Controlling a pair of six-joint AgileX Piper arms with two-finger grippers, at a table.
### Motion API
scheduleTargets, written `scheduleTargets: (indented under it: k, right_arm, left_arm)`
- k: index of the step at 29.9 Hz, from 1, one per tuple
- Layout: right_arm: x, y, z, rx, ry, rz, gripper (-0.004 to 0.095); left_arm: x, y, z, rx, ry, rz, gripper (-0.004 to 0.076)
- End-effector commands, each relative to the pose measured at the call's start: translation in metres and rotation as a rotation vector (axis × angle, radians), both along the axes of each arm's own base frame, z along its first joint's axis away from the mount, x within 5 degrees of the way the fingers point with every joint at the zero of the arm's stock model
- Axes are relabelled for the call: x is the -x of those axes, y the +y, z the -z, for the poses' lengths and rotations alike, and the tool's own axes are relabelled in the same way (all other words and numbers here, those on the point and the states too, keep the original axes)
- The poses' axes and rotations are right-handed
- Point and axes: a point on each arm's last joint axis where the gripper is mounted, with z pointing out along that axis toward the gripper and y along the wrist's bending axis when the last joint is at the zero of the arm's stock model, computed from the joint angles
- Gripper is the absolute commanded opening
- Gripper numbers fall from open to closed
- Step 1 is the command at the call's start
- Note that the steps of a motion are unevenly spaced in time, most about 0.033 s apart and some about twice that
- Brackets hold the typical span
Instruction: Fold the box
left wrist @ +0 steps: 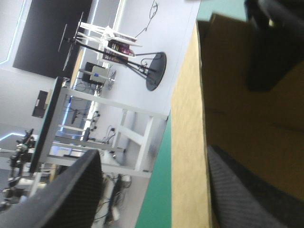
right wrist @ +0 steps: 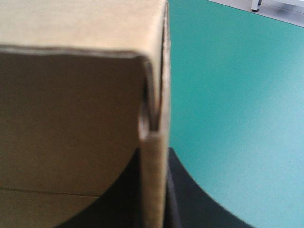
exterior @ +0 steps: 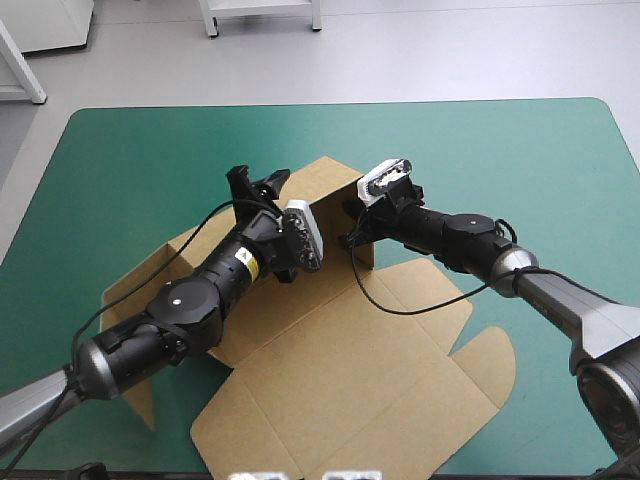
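I see the brown box mid-table on the teal-green cover, its far walls raised. My right gripper pinches one wall's edge. My left gripper stands wide, in the air above the box.

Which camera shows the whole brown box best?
The high view: the box lies there entire, its lid flat, its far wall raised. The left wrist view shows only that wall's edge beyond the open left gripper; the right wrist view only a close-up corner pinched in the right gripper.
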Motion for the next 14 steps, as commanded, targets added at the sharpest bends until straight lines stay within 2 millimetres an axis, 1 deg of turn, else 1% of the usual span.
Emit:
scheduleTargets:
  k: [1, 4, 8, 9, 12, 14]
  right_arm:
    - [0.005, 0.001, -0.033, -0.117, -0.039, 0.016, -0.0017]
    - [0.003, -0.001, -0.032, -0.097, -0.042, 0.040, -0.0017]
    - [0.001, -0.004, -0.031, -0.079, -0.045, 0.077, -0.0017]
    - [0.001, -0.005, -0.031, -0.073, -0.045, 0.087, -0.0017]
    - [-0.001, -0.009, -0.035, -0.061, -0.057, 0.135, -0.0017]
    - [-0.003, -0.013, -0.040, -0.052, -0.068, 0.175, -0.0019]
  left_arm:
    - [0.024, 0.014, -0.042, 0.243, 0.013, 0.050, 0.0456]
    - [0.036, 0.023, -0.062, 0.399, 0.057, 0.073, 0.0456]
    - [0.044, 0.035, -0.082, 0.501, 0.063, 0.049, 0.0456]
    - [0.044, 0.038, -0.086, 0.510, 0.060, 0.026, 0.0456]
    - [0.036, 0.053, -0.097, 0.519, 0.039, -0.115, 0.0454]
    - [0.027, 0.068, -0.102, 0.518, 0.019, -0.227, 0.0451]
